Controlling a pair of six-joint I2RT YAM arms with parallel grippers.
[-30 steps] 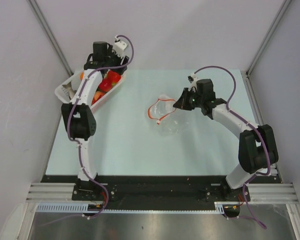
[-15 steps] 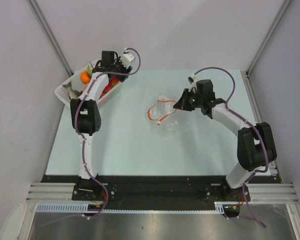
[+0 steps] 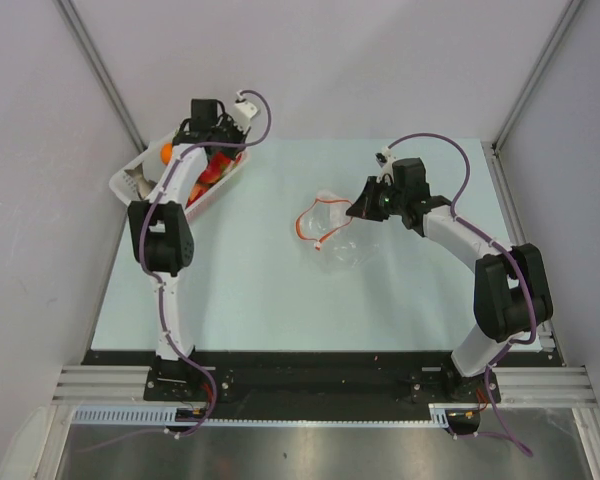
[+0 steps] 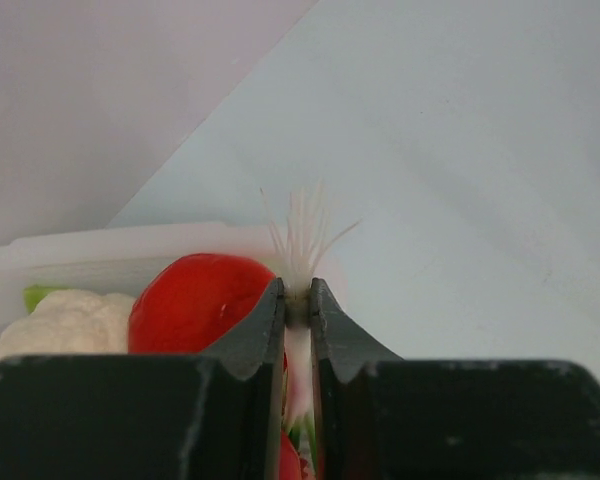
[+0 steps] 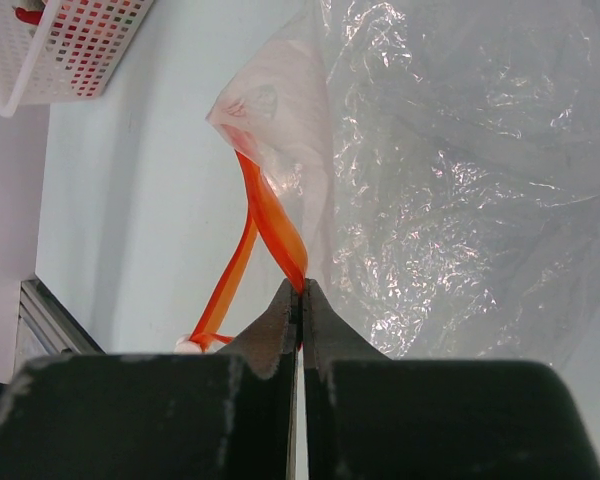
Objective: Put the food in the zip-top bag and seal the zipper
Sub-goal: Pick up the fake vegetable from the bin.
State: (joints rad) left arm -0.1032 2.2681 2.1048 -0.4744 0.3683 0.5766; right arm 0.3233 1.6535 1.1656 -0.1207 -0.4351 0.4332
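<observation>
Right wrist shows the right gripper (image 5: 300,292) clamped on the zipper (image 5: 272,222), likely the firmest hold on the limp, slippery zip-top bag (image 5: 460,200); left gripper (image 4: 297,300) pinches a light food (image 4: 302,235) by its pale tuft.

Your left gripper (image 3: 213,135) has not stayed put over the white basket (image 3: 130,181). A second ago it hung over the basket's far end. Half a second ago it had swung right, out past the basket's far corner and toward the open bench (image 3: 260,280). Now it is back to the left, over the far end again. Through that swing, an orange (image 3: 166,153) stayed in sight at the basket's far left. The red toy foods (image 3: 216,170), plainly seen a second ago, still show plainly beside the arm.
</observation>
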